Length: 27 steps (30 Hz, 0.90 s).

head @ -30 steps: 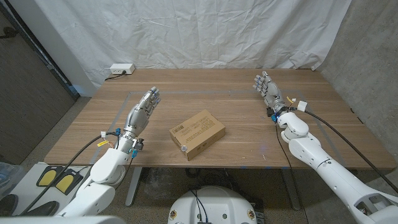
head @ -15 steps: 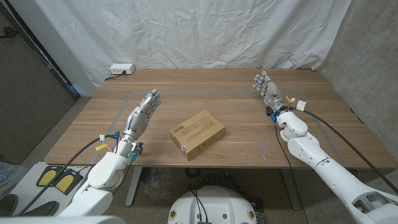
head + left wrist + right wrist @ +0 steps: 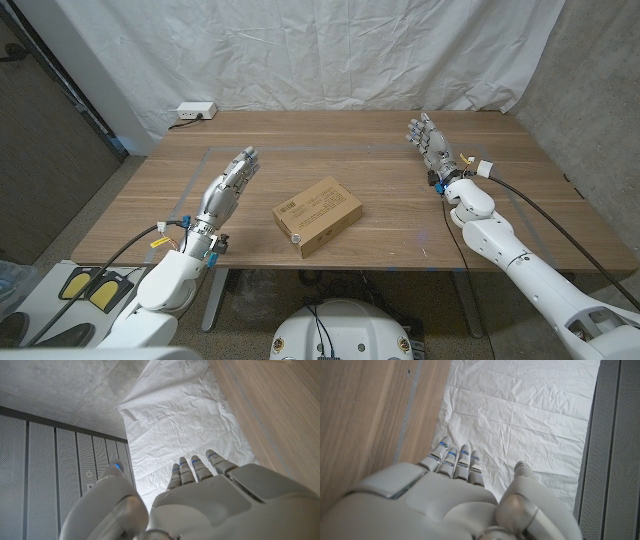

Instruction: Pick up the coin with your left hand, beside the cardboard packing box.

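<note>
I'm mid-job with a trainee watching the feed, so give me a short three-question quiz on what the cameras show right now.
1. True or false: the left hand holds the coin.
2. Where does the coin lie?
A. at the cardboard packing box's near corner
B. beside the white power strip
C. under the right hand
3. Fill in: both hands are ____, fingers apart, holding nothing.

Key
1. False: the coin lies on the box, apart from that hand.
2. A
3. open
</note>
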Tool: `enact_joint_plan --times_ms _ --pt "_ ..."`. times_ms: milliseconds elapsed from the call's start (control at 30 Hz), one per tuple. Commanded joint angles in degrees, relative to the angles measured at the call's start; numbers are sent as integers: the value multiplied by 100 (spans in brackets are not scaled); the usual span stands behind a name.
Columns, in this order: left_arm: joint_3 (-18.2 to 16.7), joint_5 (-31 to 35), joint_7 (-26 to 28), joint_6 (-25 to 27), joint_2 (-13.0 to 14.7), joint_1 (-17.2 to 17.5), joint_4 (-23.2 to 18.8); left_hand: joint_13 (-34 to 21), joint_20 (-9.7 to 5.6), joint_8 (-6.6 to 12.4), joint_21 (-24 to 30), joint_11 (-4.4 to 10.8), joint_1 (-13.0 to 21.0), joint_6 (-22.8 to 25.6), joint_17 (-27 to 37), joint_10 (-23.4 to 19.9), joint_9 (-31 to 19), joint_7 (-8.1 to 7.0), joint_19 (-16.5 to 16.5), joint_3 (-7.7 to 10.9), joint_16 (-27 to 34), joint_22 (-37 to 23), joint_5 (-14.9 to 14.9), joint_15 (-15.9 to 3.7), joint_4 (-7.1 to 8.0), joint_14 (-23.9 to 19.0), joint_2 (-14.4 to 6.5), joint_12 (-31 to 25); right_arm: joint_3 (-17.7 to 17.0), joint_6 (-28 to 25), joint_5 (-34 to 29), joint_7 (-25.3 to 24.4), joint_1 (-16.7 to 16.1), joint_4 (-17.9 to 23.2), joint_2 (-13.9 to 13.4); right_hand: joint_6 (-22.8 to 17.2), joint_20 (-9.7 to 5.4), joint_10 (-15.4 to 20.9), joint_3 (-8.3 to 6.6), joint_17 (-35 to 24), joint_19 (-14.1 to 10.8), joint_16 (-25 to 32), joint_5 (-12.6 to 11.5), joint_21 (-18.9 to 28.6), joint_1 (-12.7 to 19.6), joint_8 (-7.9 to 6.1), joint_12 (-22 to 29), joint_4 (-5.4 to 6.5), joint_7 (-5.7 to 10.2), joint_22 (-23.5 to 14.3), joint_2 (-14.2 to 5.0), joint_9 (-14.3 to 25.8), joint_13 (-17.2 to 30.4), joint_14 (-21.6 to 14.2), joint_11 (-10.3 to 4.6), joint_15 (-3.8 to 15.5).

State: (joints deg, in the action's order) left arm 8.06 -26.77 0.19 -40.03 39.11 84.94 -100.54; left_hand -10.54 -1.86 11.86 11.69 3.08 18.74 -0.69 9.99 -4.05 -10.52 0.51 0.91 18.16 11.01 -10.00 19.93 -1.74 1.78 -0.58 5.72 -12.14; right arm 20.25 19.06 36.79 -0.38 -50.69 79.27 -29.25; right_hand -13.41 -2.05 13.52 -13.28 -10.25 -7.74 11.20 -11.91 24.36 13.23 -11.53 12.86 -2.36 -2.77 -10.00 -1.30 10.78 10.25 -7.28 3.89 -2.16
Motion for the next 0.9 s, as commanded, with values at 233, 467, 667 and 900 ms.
enact_joint_plan --times_ms 233,467,667,900 --pt "-437 471 211 -214 16 522 -203 -10 -294 -8 -15 31 238 -18 21 -27 -23 -9 13 50 -5 -5 42 -34 -146 -87 12 15 18 -89 -69 -93 21 76 -26 -41 -159 58 -16 -29 -77 0 -28 -28 50 -10 -10 -45 7 -20 -29 16 23 -69 4 12" --pt "-606 727 321 -252 -85 665 -285 -11 -289 -9 -66 76 468 -28 18 -9 -25 -33 -95 88 -20 0 57 -46 -288 -85 28 32 35 -54 -101 -117 28 71 4 -46 -158 59 -18 -29 -84 -1 -28 -40 56 -9 -13 -50 5 -21 -36 17 23 -75 3 13" --pt "-710 963 402 -319 -210 748 -306 -12 -275 6 -84 146 769 5 16 -41 -27 -76 -151 159 -22 3 73 -89 -458 -110 -2 30 25 -53 -120 -169 -9 139 -6 -54 -158 66 -22 -29 -89 -3 -27 -53 66 -9 -14 -57 9 -22 -47 17 24 -79 0 8" --pt "-890 1320 598 -241 -376 933 -424 -13 -248 23 -100 238 1224 55 14 -67 -30 -187 -242 288 -36 3 77 -169 -696 -105 -98 35 28 -104 -147 -223 -40 235 -36 -57 -152 67 -23 -29 -92 -6 -25 -67 70 -8 -17 -62 13 -23 -53 18 24 -81 -2 8"
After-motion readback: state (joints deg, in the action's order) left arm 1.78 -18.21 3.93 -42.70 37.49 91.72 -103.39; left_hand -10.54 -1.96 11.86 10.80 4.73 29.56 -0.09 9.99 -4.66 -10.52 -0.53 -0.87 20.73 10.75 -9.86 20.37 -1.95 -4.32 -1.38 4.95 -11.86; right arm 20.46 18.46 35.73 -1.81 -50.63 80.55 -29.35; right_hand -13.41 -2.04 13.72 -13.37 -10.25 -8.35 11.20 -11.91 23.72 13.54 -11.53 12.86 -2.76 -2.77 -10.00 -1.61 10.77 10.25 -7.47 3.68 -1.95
